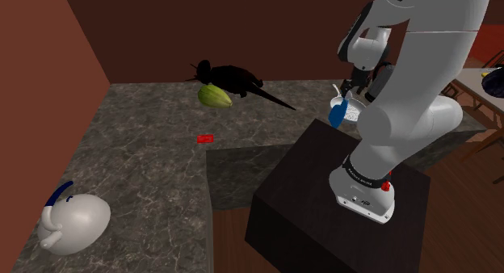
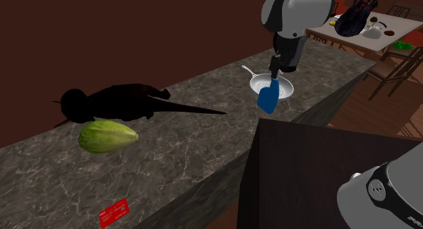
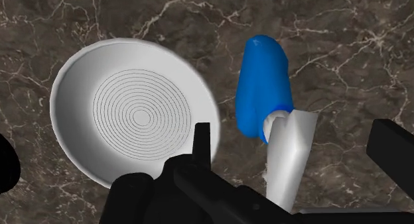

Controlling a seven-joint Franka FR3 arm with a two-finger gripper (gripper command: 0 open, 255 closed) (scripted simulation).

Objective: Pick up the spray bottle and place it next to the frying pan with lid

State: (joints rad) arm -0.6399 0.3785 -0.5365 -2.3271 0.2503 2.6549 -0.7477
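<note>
The spray bottle (image 3: 264,90) has a blue body and a white spray head. It sits just beside the white frying pan (image 3: 133,116), on the dark marbled counter (image 3: 345,50). My black gripper (image 3: 296,133) is right over it and open. Its fingers (image 3: 203,142) stand apart on either side of the white head without touching it. In the second exterior view the gripper (image 2: 274,68) hangs directly above the bottle (image 2: 268,99), at the pan's (image 2: 285,89) near edge. From the shoulder camera the bottle (image 1: 338,114) and the pan (image 1: 357,111) peek out beside the arm.
Further along the counter (image 1: 137,150) lie a black long-tailed animal figure, a green oval fruit (image 1: 215,96), a small red card (image 1: 205,138) and a white rounded pot (image 1: 73,221). The dark stand (image 1: 323,207) is at the counter's notch. A table (image 2: 352,36) stands behind.
</note>
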